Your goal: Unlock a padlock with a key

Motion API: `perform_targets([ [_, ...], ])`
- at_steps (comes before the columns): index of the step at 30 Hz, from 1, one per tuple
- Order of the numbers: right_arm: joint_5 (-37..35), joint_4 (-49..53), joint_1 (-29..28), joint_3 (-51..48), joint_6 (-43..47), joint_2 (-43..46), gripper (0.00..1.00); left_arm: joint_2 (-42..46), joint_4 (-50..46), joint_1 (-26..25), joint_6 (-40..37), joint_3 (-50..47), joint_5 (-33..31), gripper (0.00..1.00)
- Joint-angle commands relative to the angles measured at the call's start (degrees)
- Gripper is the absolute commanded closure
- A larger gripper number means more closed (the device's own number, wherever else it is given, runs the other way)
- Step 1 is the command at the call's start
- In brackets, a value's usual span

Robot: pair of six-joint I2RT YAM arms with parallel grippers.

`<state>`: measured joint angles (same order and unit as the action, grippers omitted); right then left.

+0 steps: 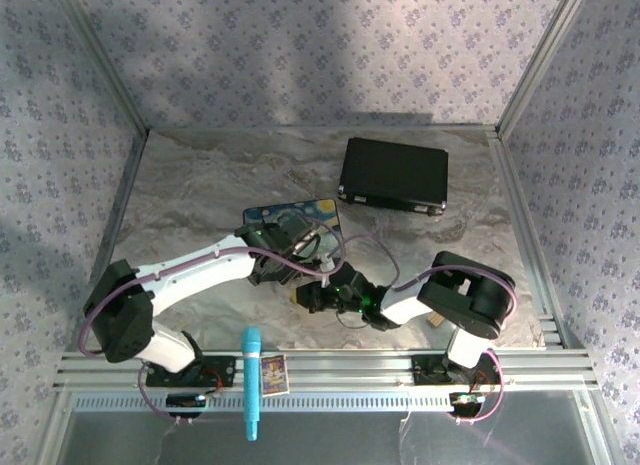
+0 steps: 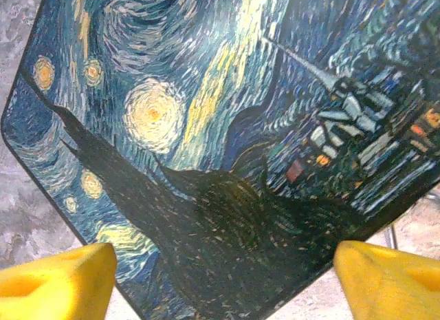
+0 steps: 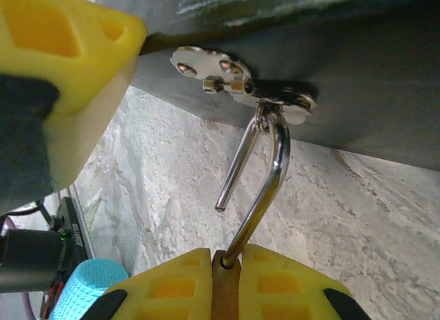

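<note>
The right pincer (image 3: 227, 259) is clamped on the brass body of the padlock (image 3: 223, 296) at the near side of the painted box (image 2: 206, 127), in the middle of the marbled table (image 3: 172, 168). The lock hangs by its silver shackle (image 3: 269, 175) from the hasp (image 3: 227, 76) on the box's dark front wall. One leg of the shackle runs down into the gripped body, while the shorter leg ends in open air, clear of it. The left pincer (image 2: 223, 265) hovers over the box's lid, its yellow fingers spread wide with one to either side of a corner and gripping nothing.

Judging by that free leg, the lock appears to be sprung, and the step in hand looks like the release itself. The fingers hide the keyhole end of the body, so that cannot be confirmed. The next move likely calls for a small, careful swing of the body to draw the shackle's hook out of the hasp loop. The left arm is well placed to steady the box.
</note>
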<state>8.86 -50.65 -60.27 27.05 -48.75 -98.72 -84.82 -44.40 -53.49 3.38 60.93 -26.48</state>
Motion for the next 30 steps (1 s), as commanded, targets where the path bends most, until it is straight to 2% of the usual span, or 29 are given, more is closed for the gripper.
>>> perform_targets([
  [1,-1.19,2.37,1.26,-2.98,-6.52,-2.62,0.98,-4.38,-3.82,-1.64,-1.06,-1.72,-1.22,0.28],
  [4,-2.3,1.06,1.32,-4.36,-7.11,-2.33,0.99,-6.04,-3.28,-3.85,-0.56,-2.98,-2.42,0.32],
  [6,-2.78,-0.34,1.44,-5.27,-7.61,-2.52,0.99,-6.92,-2.88,-4.69,-1.03,-3.01,-0.64,0.33],
  [9,-4.36,-1.92,1.3,-5.87,-9.1,-3.47,0.99,-6.77,-0.88,-4.45,-1.84,-3.67,0.58,0.33],
  [13,-6.71,-8.88,0.56,-5.89,-12.0,-7.61,1.0,-8.32,-3.25,-3.2,-4.22,-1.71,2.51,0.33],
  [20,-17.03,-16.28,-2.58,-4.23,-17.73,-14.15,1.0,-9.53,-3.81,-2.93,-6.43,-1.61,5.73,0.33],
  [26,-19.16,-15.05,-3.1,-2.45,-14.79,-12.83,1.0,-10.72,-4.46,-2.93,-6.76,-1.64,3.94,0.33],
  [30,-19.63,-17.02,-2.41,-2.45,-16.61,-13.24,1.0,-10.98,-4.55,-3.28,-6.46,-1.97,2.67,0.33],
])
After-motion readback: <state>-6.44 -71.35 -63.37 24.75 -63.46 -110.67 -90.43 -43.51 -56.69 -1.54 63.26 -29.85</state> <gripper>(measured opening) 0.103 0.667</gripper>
